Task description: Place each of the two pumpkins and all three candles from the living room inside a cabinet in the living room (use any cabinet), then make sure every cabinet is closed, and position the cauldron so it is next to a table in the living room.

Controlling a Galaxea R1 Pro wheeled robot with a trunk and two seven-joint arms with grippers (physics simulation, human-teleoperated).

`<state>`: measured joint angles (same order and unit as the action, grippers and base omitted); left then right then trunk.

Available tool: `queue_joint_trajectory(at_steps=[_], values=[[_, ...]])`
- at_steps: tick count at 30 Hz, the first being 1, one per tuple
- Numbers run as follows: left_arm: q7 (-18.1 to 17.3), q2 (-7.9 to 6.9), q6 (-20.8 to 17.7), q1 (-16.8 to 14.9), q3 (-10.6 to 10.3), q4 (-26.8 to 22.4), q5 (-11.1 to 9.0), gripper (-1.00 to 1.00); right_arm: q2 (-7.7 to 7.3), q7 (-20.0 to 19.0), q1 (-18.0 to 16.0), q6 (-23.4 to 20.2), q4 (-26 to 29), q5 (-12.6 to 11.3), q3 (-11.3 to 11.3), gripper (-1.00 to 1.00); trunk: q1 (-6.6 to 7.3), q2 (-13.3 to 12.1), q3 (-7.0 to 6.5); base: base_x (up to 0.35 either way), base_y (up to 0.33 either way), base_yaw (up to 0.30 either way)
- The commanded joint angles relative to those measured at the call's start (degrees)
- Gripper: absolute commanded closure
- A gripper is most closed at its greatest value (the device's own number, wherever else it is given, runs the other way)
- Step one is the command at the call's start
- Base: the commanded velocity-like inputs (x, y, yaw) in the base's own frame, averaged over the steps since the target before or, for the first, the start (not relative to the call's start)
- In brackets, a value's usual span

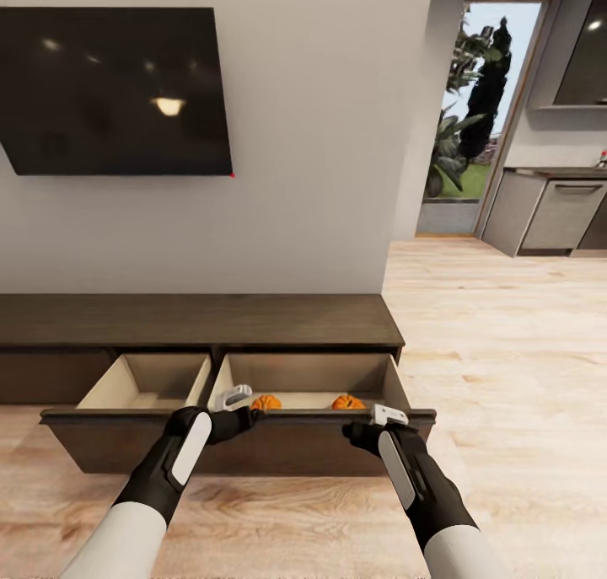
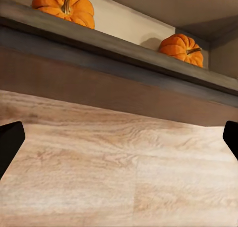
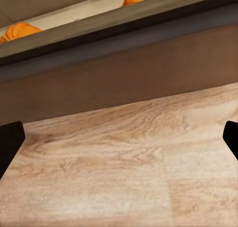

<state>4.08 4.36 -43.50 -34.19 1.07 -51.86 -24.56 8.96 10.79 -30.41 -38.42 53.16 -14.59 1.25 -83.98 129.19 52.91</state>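
On the wall at the far left hung a dark television point(image 1: 114, 90), and below it ran the long, low cabinet point(image 1: 198, 319) with its wide drawer point(image 1: 244, 440) pulled out toward the robot. The drawer's left compartment point(image 1: 147, 381) looked bare as far as the head view reached. In the right compartment sat the two pumpkins: the left pumpkin point(image 1: 266, 403) near the divider and the right pumpkin point(image 1: 348, 403) toward the far end, well apart from each other, both just behind the drawer front.

The left gripper point(image 1: 239, 396) rested at the top edge of the drawer front, just beside the left pumpkin; in the left wrist view its dark fingertips point(image 2: 10, 142) stood wide apart with nothing between them but floor. The right gripper point(image 1: 386, 414) sat on the same edge near the drawer's right end, and its fingertips point(image 3: 10, 143) were likewise spread wide and empty.

Judged from this, the pumpkin part of the job appeared done. No candles could be made out in the drawer, though its front hid the near floor of both compartments, so that could not be settled. The drawer had yet to be pushed shut, and the cauldron remained to be dealt with. At the far right a doorway point(image 1: 480, 115) opened onto greenery beside grey kitchen units point(image 1: 556, 212).
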Motion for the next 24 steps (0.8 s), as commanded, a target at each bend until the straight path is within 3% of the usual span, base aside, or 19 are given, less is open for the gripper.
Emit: queue_joint_trajectory(at_steps=[1,8,17,20,24], values=[[0.0,0.01,0.0,0.0,0.0,0.0,0.0,-1.0,0.0,-0.1,0.0,0.0,0.0,0.0,0.0,-1.0,-0.23,0.4,0.18,-0.001,0.0,0.0],[0.6,-0.05,0.2,0.0,-0.1,0.1,0.2,-1.0,0.03,-0.4,0.0,-0.2,0.0,0.0,0.0,-1.0,-1.76,3.2,1.44,0.0,0.0,0.0],[6.6,0.09,0.9,0.0,-0.6,0.5,0.2,-1.0,0.0,-0.4,0.0,-0.1,0.0,0.0,0.0,-1.0,-3.74,6.8,3.06,0.0,0.0,0.0],[8.5,0.1,2.8,0.0,-0.8,0.6,0.2,-1.0,0.0,-0.4,0.0,-0.1,-0.1,0.0,0.1,-1.0,-4.4,8.0,3.59,0.0,0.0,0.0],[9.6,0.05,3.6,0.0,-0.9,0.7,0.2,-1.0,0.01,-0.4,0.0,-0.1,-0.1,0.0,0.0,-1.0,-5.28,9.6,4.31,0.0,0.0,0.0]])
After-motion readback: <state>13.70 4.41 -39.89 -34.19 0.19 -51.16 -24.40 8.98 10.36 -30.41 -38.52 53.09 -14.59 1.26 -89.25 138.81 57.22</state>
